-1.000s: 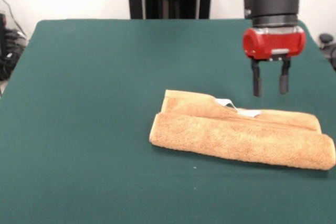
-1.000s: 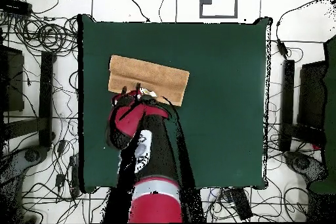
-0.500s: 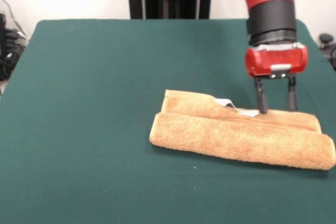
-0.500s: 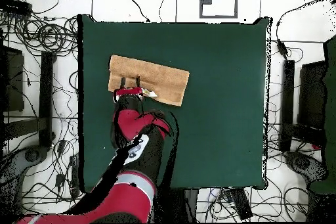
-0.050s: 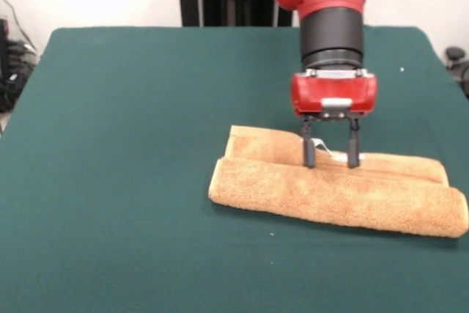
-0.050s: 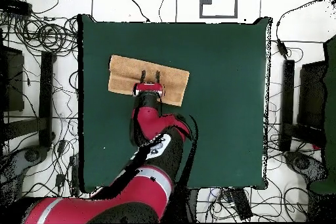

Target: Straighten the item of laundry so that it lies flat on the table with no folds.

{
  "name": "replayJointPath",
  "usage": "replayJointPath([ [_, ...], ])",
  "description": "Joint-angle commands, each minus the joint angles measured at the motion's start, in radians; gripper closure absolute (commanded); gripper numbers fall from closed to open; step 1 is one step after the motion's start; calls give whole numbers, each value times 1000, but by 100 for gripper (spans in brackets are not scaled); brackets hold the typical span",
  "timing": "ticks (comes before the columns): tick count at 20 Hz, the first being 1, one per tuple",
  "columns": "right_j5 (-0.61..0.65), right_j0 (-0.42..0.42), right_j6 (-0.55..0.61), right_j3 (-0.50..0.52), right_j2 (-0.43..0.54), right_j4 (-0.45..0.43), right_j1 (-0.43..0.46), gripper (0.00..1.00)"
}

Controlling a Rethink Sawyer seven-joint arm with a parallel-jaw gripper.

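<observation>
I see my hand (image 5: 331, 157) released, fingers spread, tips above the folded orange towel (image 5: 337, 194) directly beneath it. The white tag (image 5: 322, 147) sits between the fingers. The towel lies doubled lengthwise on the green worktop (image 5: 132, 144).

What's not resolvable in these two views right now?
- Front view: whether the open gripper touches the towel or hangs just above it; the tips overlap the cloth.
- Front view: parts of the white tag, hidden behind the fingers.
- Both views: how many layers the folded towel has; the roll covers them.
- Overhead view: the table below the arm, and the tag, too small.
</observation>
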Motion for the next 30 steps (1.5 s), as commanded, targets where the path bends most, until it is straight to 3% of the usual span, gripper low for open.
replayJointPath([
  [1,-31,-5,77,52,38,42,16,0],
  [4,144,-84,125,26,161,-142,-34,0],
  [5,290,-186,157,22,314,-308,-85,0],
  [7,442,-331,159,41,519,-460,-120,0],
  [9,519,-444,154,73,671,-528,-116,0],
  [13,572,-540,91,98,787,-548,-90,0],
  [26,598,-558,38,117,802,-505,-90,0],
  [30,456,-274,93,75,450,-363,-151,0],
])
